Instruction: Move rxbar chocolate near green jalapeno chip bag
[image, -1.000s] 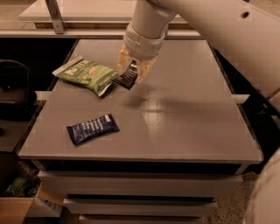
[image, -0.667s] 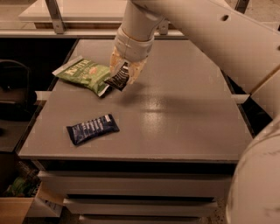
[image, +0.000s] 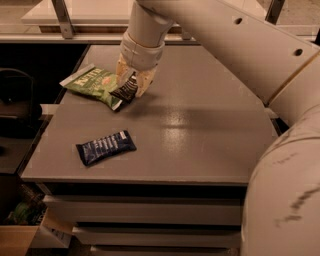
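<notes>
The green jalapeno chip bag (image: 94, 83) lies at the back left of the grey table (image: 200, 140). My gripper (image: 133, 84) hangs just above the table at the bag's right end. It is opening around the rxbar chocolate (image: 125, 89), a small dark wrapper with white lettering. The bar is tilted between the fingers, and its lower end is at the bag's right sealed edge. Whether the bar touches the bag or the table cannot be told.
A navy-blue bar wrapper (image: 105, 147) lies near the table's front left. A metal post (image: 61, 17) stands behind the table at the back left. My arm (image: 225, 40) crosses the upper right. A box with items (image: 22, 220) sits on the floor at lower left.
My gripper has carried the rxbar chocolate leftward, from a little right of the chip bag to the bag's right end. The navy-blue wrapper and the chip bag have not moved.
</notes>
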